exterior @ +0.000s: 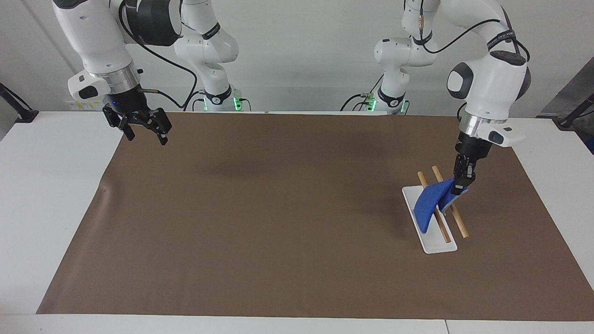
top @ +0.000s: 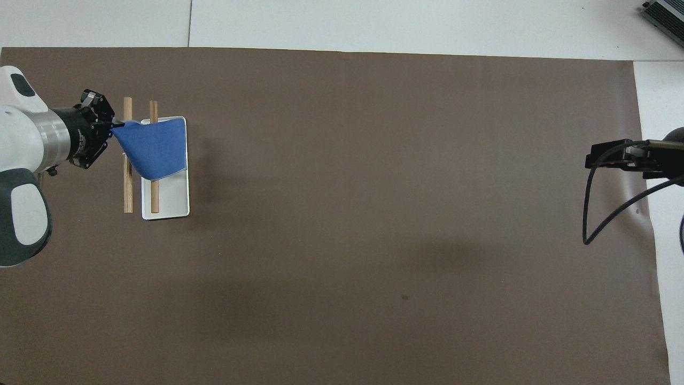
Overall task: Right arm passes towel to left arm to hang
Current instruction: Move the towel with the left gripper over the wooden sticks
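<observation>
Left tool (exterior: 458,187) is gripping one corner of the towel (exterior: 431,206), which is draping across both rods of the rack (exterior: 429,246), so handover is complete and release is remaining, while the right tool (exterior: 141,127) is waiting open

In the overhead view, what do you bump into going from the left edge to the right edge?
Left tool, holding the blue towel draped over the rack's wooden rods → white rack base → bare brown mat → right tool, open and waiting.
</observation>
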Available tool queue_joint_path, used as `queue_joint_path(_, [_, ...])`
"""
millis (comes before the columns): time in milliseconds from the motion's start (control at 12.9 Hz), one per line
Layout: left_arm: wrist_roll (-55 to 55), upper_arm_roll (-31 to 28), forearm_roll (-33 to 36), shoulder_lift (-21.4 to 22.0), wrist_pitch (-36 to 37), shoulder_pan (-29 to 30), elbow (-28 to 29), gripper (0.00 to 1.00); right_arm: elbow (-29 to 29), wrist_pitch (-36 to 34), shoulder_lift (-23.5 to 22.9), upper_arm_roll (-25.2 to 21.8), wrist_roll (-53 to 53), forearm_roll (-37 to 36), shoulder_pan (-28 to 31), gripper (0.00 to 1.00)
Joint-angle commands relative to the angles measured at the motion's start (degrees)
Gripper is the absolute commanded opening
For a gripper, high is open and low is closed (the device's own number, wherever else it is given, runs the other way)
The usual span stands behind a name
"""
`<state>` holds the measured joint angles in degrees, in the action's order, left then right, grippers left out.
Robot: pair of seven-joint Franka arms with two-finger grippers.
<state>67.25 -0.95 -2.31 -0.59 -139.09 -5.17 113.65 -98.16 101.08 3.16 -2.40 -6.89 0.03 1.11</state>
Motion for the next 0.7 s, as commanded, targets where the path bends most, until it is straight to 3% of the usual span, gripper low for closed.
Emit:
queue_joint_path(0, [-3.3,0.4,1.4,0.1,2.2,2.8,-2.1,0.00,3.4,-3.5,-1.1,-0.1,1.1,-2.7,-0.2,1.00])
queue_joint_path(233, [-7.3,0.5,5.3,-1.2,3.6,4.7,-5.4,0.00,4.5,-5.1,-2.0,-0.1,1.2,-2.8,-0.1,1.00])
queue_joint_path(622, [-15.0,0.5,5.9,-1.4,3.0,4.9,-4.2,0.00,4.2,-6.9,-1.6,1.1,1.2,-2.8,0.3,1.00])
